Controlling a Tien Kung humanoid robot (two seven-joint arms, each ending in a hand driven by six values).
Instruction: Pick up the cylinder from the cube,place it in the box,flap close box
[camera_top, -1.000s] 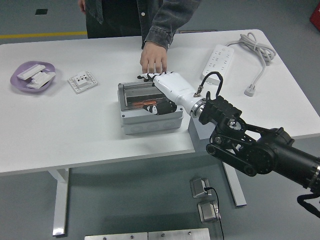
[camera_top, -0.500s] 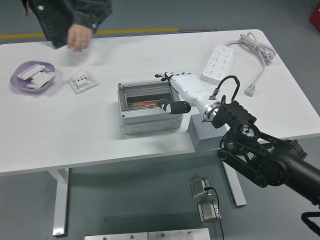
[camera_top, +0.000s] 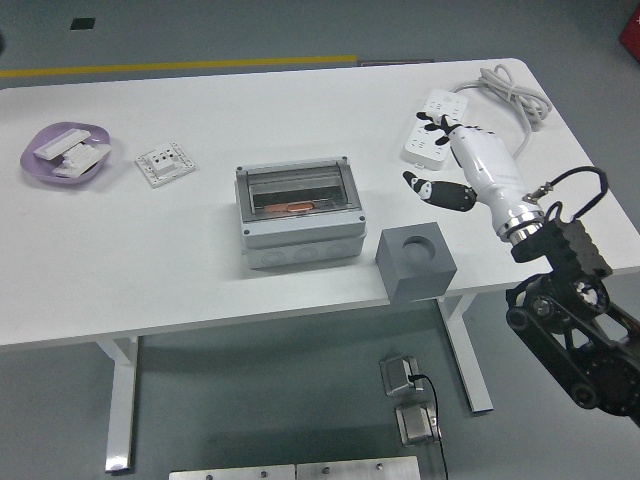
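the copper-coloured cylinder (camera_top: 291, 208) lay inside the grey plastic box (camera_top: 299, 215), seen through its clear flap lid (camera_top: 297, 189), which was down over the box. the box sat near the middle of the white counter (camera_top: 200, 260). just to its right, at the counter's near edge, stood the grey cube with a round hole in its top (camera_top: 416, 260). the robot's white right hand (camera_top: 462, 165) hovered above the counter near the right edge, fingers spread and holding nothing, close to the white power strip (camera_top: 437, 125) by the far right corner. a purple dish (camera_top: 62, 152) and a white socket plate (camera_top: 165, 162) lay toward the far left corner.
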